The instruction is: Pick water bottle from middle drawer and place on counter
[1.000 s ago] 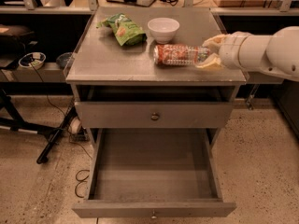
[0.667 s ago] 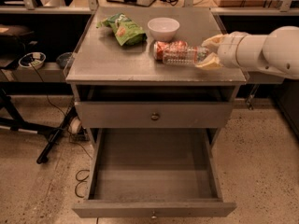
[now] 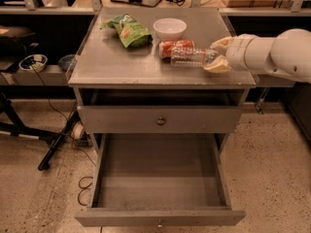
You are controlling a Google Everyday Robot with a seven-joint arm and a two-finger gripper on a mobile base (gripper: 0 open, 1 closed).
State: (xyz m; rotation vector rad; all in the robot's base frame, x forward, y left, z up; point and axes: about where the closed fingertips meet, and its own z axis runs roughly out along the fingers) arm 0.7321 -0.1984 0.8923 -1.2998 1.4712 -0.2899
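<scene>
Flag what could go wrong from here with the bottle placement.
1. The water bottle lies on its side on the counter, so it may roll toward the front edge and drop into the open middle drawer below.
2. It lies right next to the soda can; a nudge could set the can rolling.
3. The gripper is at the bottle's cap end near the counter's right edge; pulling back could drag the bottle along.

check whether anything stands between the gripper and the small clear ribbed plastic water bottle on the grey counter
Nothing visible does. The gripper is right at one end of the clear plastic water bottle, lying on its side on the grey counter. The red-orange soda can lies behind the bottle, not between.
</scene>
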